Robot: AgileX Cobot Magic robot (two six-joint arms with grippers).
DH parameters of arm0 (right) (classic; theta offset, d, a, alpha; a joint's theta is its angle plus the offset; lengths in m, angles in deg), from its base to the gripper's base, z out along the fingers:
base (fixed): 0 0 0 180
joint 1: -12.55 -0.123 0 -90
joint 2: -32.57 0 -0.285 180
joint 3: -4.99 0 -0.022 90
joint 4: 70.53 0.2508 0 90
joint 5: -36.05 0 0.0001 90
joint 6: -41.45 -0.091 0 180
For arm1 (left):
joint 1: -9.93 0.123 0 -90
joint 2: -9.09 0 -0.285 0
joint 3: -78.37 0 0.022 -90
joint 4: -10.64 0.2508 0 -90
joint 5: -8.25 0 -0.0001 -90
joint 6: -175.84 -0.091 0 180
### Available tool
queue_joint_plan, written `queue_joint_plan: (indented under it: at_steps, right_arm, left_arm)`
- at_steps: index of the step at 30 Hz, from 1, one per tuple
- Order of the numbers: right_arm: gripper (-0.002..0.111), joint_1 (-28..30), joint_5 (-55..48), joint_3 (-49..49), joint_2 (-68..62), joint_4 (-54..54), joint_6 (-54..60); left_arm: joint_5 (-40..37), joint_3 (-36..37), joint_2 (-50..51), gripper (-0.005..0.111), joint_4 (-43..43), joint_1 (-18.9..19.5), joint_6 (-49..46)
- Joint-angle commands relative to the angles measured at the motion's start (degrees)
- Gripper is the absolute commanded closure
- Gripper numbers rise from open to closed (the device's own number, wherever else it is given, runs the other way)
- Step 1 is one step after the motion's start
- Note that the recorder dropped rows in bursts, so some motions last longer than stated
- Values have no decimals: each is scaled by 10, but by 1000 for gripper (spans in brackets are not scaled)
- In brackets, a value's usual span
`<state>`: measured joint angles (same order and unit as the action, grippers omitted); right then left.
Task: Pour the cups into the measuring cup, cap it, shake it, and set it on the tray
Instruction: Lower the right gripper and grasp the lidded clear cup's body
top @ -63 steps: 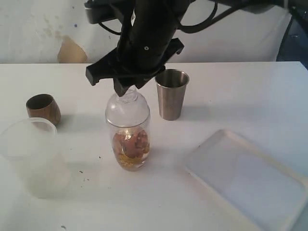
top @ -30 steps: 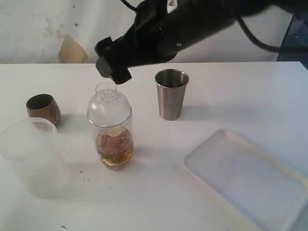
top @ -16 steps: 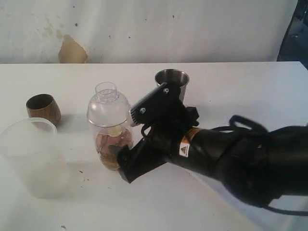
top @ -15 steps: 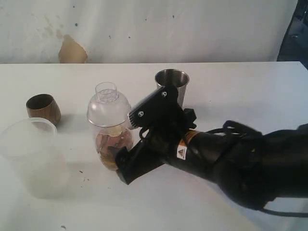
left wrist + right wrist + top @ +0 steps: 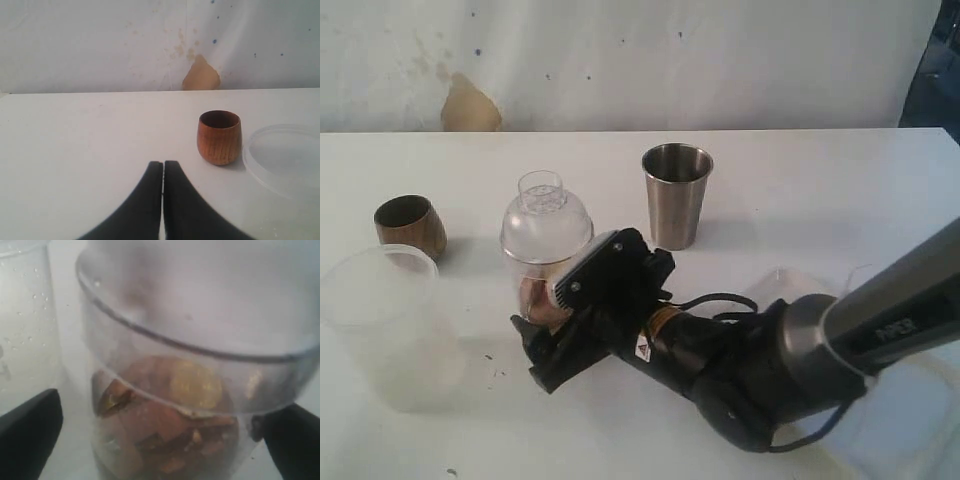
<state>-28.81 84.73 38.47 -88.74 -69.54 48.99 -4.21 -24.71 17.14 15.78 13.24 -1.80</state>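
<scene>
The measuring cup [image 5: 533, 298] stands upright on the white table [image 5: 820, 200], left of centre in the exterior view. It is clear plastic, capped with a clear domed lid [image 5: 546, 225] that ends in a short open neck. Brown and golden pieces lie in its lower part.

The right gripper [image 5: 542, 348] lies low in front of the cup, its black arm reaching in from the lower right of that frame. Its jaws are spread wide, one black finger [image 5: 29, 432] on each side of the measuring cup [image 5: 170, 405]. The pictures do not show whether either one touches the wall. Only the right wrist view gives this straddle and the chunky, uneven look of the pieces. In the exterior view the arm hides the cup's base.

The frosted plastic cup [image 5: 385, 325] stands at the lower left, wide and translucent, well apart from the measuring cup. Just behind it sits the small rounded wooden cup [image 5: 410, 225], brown and grained. A tapered steel cup [image 5: 676, 195] stands upright near the frame's centre. The white tray [image 5: 918, 410] lies at the lower right, largely covered by the arm.

The left gripper [image 5: 163, 167] appears only in its own wrist view. Its dark fingers are pressed together and hold nothing, with the wooden cup [image 5: 218, 137] and the frosted cup's rim [image 5: 285, 155] beyond them.
</scene>
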Motion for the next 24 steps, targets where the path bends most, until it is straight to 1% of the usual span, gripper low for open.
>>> queue_joint_plan:
  at_steps: [1,6,9,18,20,21,23,24]
  right_arm:
    - [4,-2,16,-44,-27,-14,-5]
    - [4,-2,16,-70,-41,-10,-98]
    - [4,-2,17,-86,-51,-10,-130]
    - [4,-2,28,-94,-60,-10,-138]
    - [4,-2,31,-95,-60,6,-138]
    - [5,-2,31,-95,-60,20,-138]
    - [14,-2,31,-95,-60,26,-138]
    - [26,-2,31,-95,-60,26,-138]
  left_arm:
    - [8,3,-3,106,-4,0,2]
    - [8,3,-3,106,-4,0,2]
    - [8,3,-3,106,-4,0,2]
    - [8,3,-3,106,-4,0,2]
    - [8,3,-3,106,-4,0,2]
    - [8,3,-3,106,-4,0,2]
    - [8,3,-3,106,-4,0,2]
    - [8,3,-3,106,-4,0,2]
